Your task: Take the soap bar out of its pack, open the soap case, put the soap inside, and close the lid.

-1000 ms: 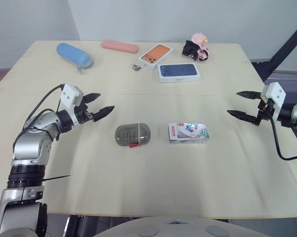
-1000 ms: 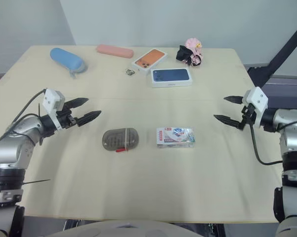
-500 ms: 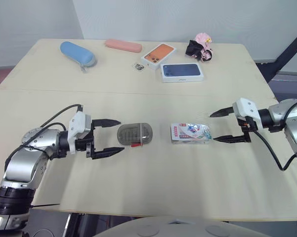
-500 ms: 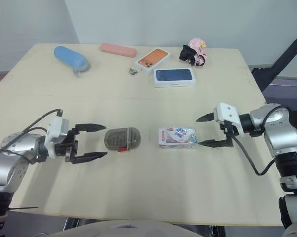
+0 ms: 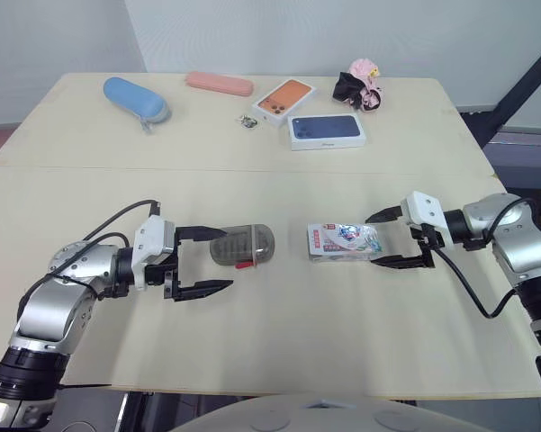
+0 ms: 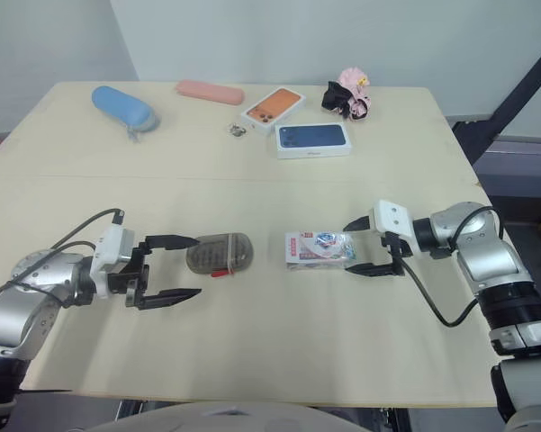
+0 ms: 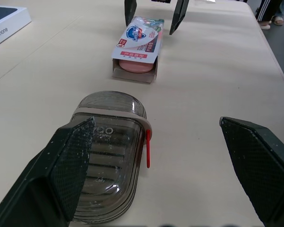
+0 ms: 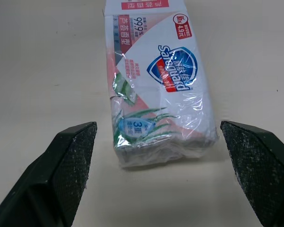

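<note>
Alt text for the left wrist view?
A closed grey soap case lies inside the open left tool, close to one finger. Beyond it the soap pack shows a pink bar at its near end, the open right tool flanking its far end.

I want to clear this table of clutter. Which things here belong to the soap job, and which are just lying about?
For the job:
soap pack
soap case

Lying about, all at the far side of the table:
blue pouch
pink case
orange phone box
blue phone box
pink and black scrunchie
small metal item
</note>
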Action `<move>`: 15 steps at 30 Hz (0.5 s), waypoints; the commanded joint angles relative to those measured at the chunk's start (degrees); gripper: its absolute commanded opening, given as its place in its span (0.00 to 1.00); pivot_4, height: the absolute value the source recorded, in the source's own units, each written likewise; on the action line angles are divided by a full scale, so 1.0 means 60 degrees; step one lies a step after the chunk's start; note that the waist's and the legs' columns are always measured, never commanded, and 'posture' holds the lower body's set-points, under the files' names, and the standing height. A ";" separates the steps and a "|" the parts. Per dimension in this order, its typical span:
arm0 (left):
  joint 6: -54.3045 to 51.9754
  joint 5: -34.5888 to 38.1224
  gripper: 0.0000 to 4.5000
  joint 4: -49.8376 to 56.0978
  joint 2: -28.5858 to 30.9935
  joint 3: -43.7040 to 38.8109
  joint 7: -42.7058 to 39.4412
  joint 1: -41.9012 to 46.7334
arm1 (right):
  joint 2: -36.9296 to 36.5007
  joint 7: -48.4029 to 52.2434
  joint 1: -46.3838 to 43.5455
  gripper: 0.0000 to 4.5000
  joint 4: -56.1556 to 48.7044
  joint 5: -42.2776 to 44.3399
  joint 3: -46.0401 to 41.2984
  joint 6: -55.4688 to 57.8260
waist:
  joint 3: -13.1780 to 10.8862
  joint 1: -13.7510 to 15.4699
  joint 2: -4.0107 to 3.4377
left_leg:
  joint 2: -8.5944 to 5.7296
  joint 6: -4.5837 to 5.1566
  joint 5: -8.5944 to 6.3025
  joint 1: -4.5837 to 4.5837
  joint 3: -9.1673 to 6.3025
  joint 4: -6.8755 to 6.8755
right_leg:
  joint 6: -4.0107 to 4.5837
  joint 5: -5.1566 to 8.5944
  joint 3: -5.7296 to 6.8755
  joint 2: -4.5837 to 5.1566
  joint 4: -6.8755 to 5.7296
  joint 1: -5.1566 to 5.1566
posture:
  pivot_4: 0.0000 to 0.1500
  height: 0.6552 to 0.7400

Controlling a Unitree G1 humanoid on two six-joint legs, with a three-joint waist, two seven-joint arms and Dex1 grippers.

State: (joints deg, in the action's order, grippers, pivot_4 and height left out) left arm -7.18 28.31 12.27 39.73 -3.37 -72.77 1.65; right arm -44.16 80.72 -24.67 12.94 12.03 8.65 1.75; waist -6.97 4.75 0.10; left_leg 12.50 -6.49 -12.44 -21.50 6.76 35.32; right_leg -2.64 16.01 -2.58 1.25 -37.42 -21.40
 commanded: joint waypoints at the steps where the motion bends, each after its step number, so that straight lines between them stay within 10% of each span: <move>1: 0.0198 -0.0044 1.00 0.0152 -0.0028 0.0018 0.0093 0.0035 | 0.0213 -0.0124 -0.0134 1.00 0.0134 -0.0074 -0.0011 -0.0347 | 0.0000 -0.0010 0.0000 | 0.0000 0.0000 0.0000 0.0000 0.0000 0.0000 | 0.0000 0.0000 -0.0001 0.0000 -0.0003 -0.0001 | 1.00 1.00; 15: 0.0230 -0.0093 1.00 0.0363 -0.0061 -0.0027 0.0381 -0.0258 | 0.0496 -0.0029 -0.0199 0.94 0.0613 -0.0117 -0.0021 -0.0663 | 0.0000 -0.0012 -0.0001 | 0.0000 0.0000 0.0000 -0.0001 0.0002 0.0005 | 0.0000 0.0000 -0.0002 -0.0016 -0.0012 -0.0001 | 1.00 1.00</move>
State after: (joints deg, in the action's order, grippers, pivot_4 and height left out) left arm -6.74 27.32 12.37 39.21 -3.16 -70.80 0.24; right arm -40.86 80.10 -24.80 17.00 10.80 9.19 -1.52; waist -6.96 4.68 0.09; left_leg 12.50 -6.49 -12.43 -21.50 6.77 35.35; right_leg -2.64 16.01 -2.60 1.14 -37.49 -21.41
